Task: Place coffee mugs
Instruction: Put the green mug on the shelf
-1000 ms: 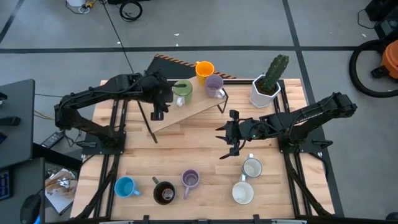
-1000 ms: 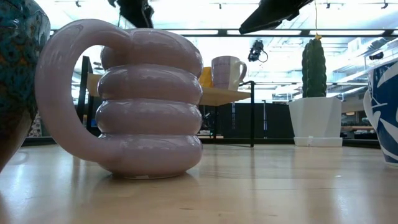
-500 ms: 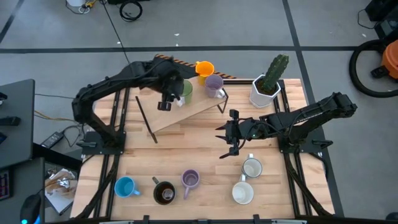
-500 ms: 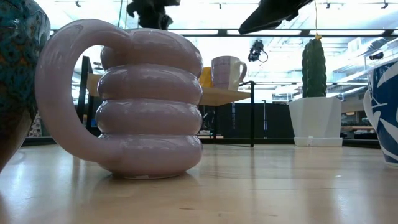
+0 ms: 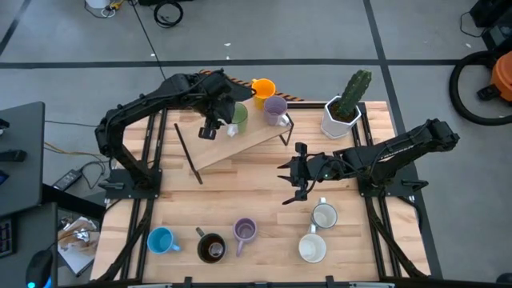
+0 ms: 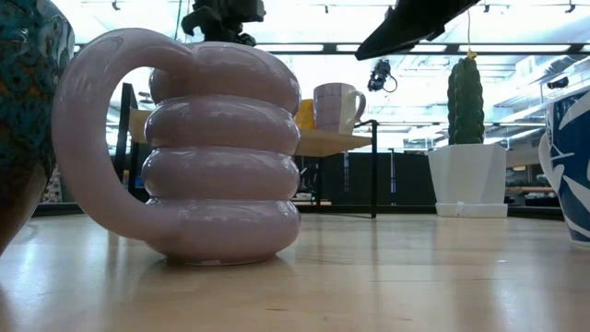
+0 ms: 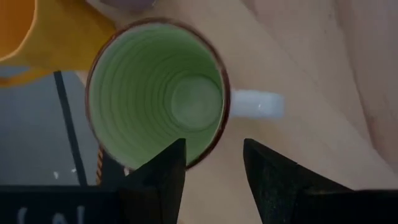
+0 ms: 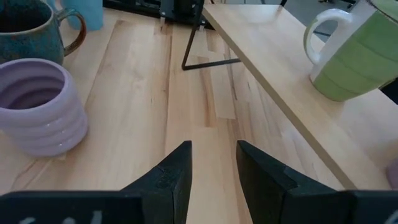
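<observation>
- Nearest us on the bench [image 5: 264, 180], a front row: blue mug [image 5: 161, 240], brown mug [image 5: 211, 248], ribbed lilac mug [image 5: 244, 231] and two white mugs [image 5: 318, 232].
- Mid-bench, the right claw [image 5: 290, 182] hovers open and empty.
- Farther back on the shelf [image 5: 256, 138], the left claw [image 5: 210, 130] hangs open above the green mug [image 7: 155, 93], beside orange [image 5: 262, 89] and lilac [image 5: 275, 108] ones.
</observation>
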Robot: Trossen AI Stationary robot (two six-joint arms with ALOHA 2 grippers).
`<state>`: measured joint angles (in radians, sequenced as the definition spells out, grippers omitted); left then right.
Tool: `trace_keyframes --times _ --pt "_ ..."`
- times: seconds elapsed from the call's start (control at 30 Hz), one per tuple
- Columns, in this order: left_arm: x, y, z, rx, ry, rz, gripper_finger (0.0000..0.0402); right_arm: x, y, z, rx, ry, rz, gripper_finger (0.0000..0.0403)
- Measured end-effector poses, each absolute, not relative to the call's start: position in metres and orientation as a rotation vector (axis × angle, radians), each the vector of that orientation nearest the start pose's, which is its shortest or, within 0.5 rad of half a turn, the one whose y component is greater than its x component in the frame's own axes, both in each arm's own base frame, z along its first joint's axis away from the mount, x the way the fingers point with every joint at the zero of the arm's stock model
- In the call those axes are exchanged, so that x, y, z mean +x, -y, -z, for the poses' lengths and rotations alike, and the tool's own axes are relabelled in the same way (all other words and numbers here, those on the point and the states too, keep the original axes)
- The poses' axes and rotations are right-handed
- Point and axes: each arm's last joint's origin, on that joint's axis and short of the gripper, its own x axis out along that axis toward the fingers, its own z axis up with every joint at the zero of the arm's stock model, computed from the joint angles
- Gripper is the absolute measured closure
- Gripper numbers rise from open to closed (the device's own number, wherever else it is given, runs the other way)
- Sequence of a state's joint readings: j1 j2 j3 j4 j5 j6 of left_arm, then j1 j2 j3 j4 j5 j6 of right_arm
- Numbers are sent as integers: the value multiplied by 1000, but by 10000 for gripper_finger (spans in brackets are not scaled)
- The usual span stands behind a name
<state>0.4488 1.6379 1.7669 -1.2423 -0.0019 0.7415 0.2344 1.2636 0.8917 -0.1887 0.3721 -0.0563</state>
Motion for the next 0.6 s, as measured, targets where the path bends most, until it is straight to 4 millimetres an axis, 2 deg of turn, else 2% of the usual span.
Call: trace_keyframes --times 0.27,0.6 --pt "286 -137 -360 401 -1185 36 241 266 -53 -273 -219 -524 119 272" --pt "288 -135 -361 419 -1175 43 299 267 -53 -274 -216 -509 112 273"
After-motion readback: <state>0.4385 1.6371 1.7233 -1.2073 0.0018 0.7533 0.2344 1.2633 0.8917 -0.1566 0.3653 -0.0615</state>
